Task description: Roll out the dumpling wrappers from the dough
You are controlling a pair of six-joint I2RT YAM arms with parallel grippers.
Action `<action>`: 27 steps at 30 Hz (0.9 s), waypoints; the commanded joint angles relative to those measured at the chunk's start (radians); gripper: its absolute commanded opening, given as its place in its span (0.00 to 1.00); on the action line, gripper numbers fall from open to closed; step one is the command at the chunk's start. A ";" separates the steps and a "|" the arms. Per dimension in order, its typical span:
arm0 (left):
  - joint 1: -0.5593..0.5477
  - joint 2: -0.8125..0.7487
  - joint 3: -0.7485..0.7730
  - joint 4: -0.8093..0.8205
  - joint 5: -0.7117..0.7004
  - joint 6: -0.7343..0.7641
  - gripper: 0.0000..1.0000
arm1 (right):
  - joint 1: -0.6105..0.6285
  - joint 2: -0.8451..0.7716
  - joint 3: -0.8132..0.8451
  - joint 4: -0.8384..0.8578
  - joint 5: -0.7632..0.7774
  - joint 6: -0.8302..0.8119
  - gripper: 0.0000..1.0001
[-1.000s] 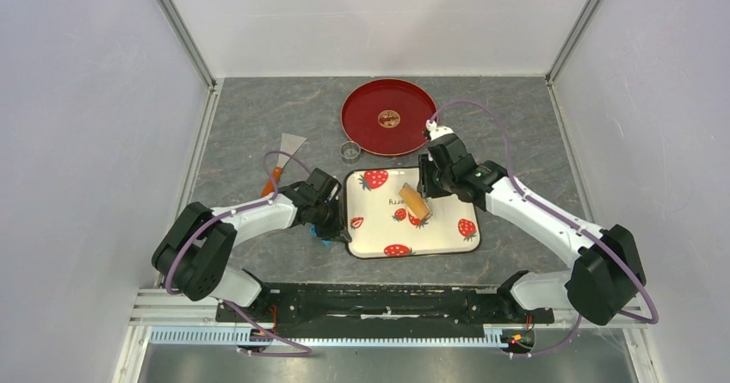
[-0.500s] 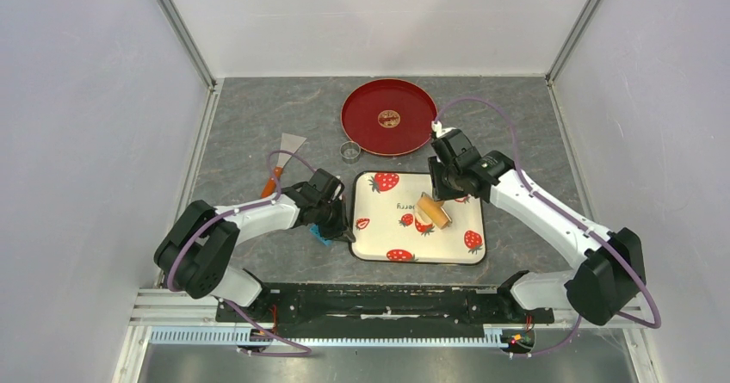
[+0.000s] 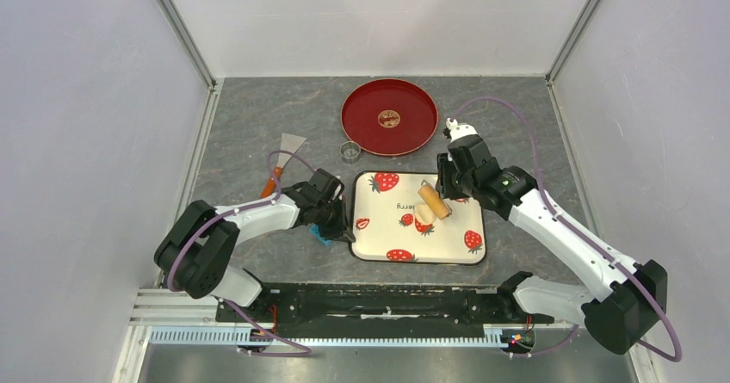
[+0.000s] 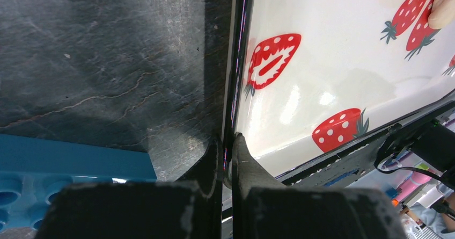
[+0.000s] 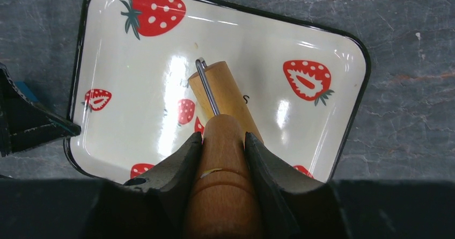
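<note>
Toward the near edge of the counter point(image 3: 250, 116), midway along it, sits a rectangular strawberry-print tray point(image 3: 448, 250). The left gripper point(image 4: 228, 142) is clenched on the tray's left rim, with one finger outside the black edge and the other on the glossy inner surface. A blue block point(image 3: 320, 235) lies on the counter just beside that gripper, on its near-left side.

The right gripper point(image 5: 222, 142) is clamped on the handle of a wooden roller point(image 3: 433, 200), with both fingers pressed against the handle's sides. The roller's barrel, carried on a wire frame, lies over the middle of the tray and is angled toward the tray's far-left corner.

The dumpling wrapper point(image 3: 423, 222), a small pale piece of dough, lies near the tray's centre beside the central strawberry prints. It sits along the near-left side of the barrel. Contact between barrel and dough cannot be confirmed.

A red round plate point(image 3: 361, 133) rests toward the far edge. A metal ring point(image 3: 349, 151) stands just beside the plate's near-left rim. A scraper point(image 3: 288, 149) with an orange handle lies toward the left edge.
</note>
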 commanded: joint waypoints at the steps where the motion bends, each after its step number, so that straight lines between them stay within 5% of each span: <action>1: 0.003 0.060 -0.053 -0.116 -0.166 0.026 0.02 | -0.002 -0.031 -0.047 0.151 -0.004 0.053 0.00; 27: 0.003 0.062 -0.053 -0.116 -0.165 0.026 0.02 | 0.014 -0.034 -0.163 0.218 0.054 0.233 0.00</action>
